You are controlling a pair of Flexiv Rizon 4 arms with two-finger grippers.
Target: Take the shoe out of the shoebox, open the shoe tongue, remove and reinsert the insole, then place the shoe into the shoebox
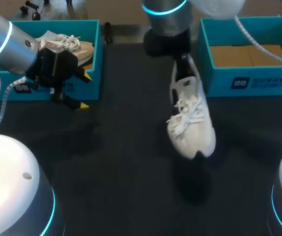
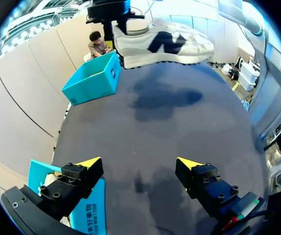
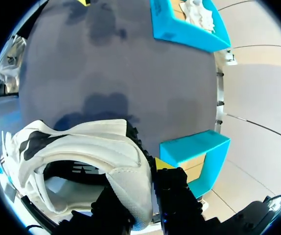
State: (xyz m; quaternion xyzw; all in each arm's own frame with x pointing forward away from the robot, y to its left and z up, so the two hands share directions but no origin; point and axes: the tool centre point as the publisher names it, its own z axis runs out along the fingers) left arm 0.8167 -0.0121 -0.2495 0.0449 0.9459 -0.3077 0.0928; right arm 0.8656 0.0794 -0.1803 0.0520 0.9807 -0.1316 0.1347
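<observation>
Shoe [image 1: 192, 118] hangs above the table [image 1: 131, 147], heel collar pinched in the right gripper [image 3: 143, 181], likely bound for the right shoebox, the left gripper [image 2: 139, 166] spread wide beside the left shoebox [image 1: 89, 73]

The white lace-up shoe [image 1: 192, 123] has a smooth, faintly sheened upper, woven cloth laces and a soft, padded textile collar lining. The dark grey table [image 1: 121, 162] looks matt and finely grained, like a mat. The 2 turquoise cardboard boxes, the right shoebox [image 1: 249, 81] and the left shoebox [image 1: 94, 73], have smooth printed outsides; the right one shows raw brown card inside. The left gripper [image 2: 139, 164] has matt black, bolted fingers with yellow, plastic-looking tips. The silver left arm [image 1: 8, 42] looks like satin metal.
</observation>
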